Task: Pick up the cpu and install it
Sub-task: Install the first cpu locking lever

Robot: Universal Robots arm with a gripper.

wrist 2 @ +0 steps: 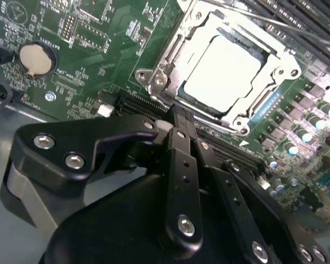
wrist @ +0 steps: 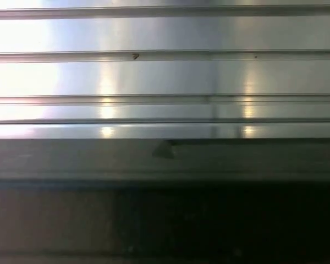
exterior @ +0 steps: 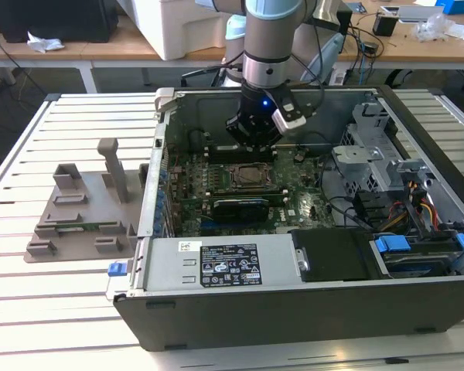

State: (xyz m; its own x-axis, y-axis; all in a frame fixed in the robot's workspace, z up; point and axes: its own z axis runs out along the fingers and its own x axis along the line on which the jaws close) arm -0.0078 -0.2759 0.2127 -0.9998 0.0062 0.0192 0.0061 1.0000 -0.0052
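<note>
Slatted metal worktop carries an open computer case, with a grey plastic tray near the worktop's edge on the exterior view's left. The cpu already lies in its socket on the green board. It looks light, stiff and fragile (best held by its thin edges). The gripper hangs just beside the socket; its fingers seem drawn together on nothing, though that is hard to judge. A black fan card and memory slots crowd the socket.

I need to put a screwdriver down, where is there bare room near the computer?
The slatted metal table is bare in front of the grey plastic tray, on the exterior view's left. Inside the open computer case it is crowded.
</note>
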